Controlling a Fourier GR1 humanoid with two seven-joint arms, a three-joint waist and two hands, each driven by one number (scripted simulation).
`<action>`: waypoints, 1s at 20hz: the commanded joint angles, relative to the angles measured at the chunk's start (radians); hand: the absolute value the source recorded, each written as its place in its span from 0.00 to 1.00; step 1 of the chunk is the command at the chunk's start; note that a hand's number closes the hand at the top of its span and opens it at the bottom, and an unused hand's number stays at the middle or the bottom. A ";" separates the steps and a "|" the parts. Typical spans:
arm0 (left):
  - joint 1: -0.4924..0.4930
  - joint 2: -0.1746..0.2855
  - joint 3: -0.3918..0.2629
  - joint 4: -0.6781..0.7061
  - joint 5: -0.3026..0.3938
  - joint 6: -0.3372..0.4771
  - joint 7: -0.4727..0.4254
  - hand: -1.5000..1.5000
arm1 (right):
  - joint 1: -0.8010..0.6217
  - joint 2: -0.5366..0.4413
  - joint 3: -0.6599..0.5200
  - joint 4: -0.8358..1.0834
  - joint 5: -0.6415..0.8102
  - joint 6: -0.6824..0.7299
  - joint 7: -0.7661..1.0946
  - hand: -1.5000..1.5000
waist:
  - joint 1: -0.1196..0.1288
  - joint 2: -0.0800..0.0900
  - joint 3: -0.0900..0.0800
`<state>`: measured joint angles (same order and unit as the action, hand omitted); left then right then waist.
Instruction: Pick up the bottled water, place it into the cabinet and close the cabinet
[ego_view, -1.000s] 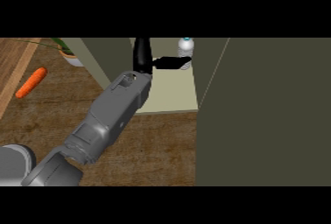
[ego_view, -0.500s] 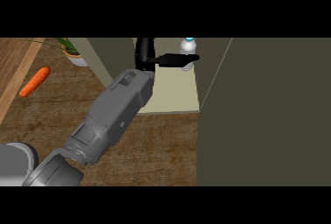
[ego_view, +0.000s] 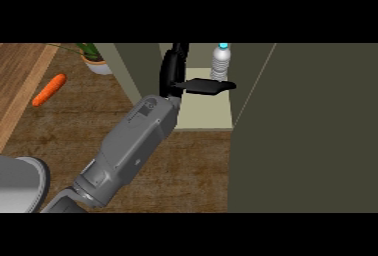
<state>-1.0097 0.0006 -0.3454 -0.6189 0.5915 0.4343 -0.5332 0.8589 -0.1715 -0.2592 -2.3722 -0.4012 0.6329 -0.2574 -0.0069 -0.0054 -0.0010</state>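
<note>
The bottle (ego_view: 221, 62) stands upright inside the cabinet (ego_view: 145, 65), at the back of its pale shelf (ego_view: 207, 114). The left robot hand (ego_view: 174, 79) is inside the cabinet opening, open and gripping nothing. Its fingers (ego_view: 179, 53) point toward the rear, left of the bottle. Its thumb (ego_view: 211, 86) extends rightward just in front of the bottle's base; contact cannot be determined. The open door (ego_view: 310, 130) is at the right. A carrot (ego_view: 49, 90) and plant (ego_view: 91, 58) lie on the tabletop (ego_view: 177, 170) at the left.
</note>
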 joint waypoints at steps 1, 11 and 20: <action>0.079 -0.001 -0.048 -0.158 -0.002 0.028 0.073 0.00 | 0.059 0.012 -0.015 -0.140 -0.062 0.006 0.038 0.00 | 0.008 -0.006 0.000; 0.451 0.048 -0.222 -0.622 -0.043 0.088 0.109 0.00 | 0.024 0.051 0.061 -0.171 -0.003 -0.071 0.093 0.00 | 0.025 -0.004 0.000; 0.703 0.151 -0.307 -0.947 -0.072 0.128 0.183 0.00 | -0.045 -0.045 0.162 -0.166 0.028 -0.017 0.175 1.00 | 0.027 0.000 0.000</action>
<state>-0.3930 0.1176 -0.6209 -1.4510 0.5350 0.5353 -0.3783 0.8033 -0.1814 -0.1480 -2.3785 -0.3945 0.6090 -0.1820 0.0179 -0.0067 -0.0011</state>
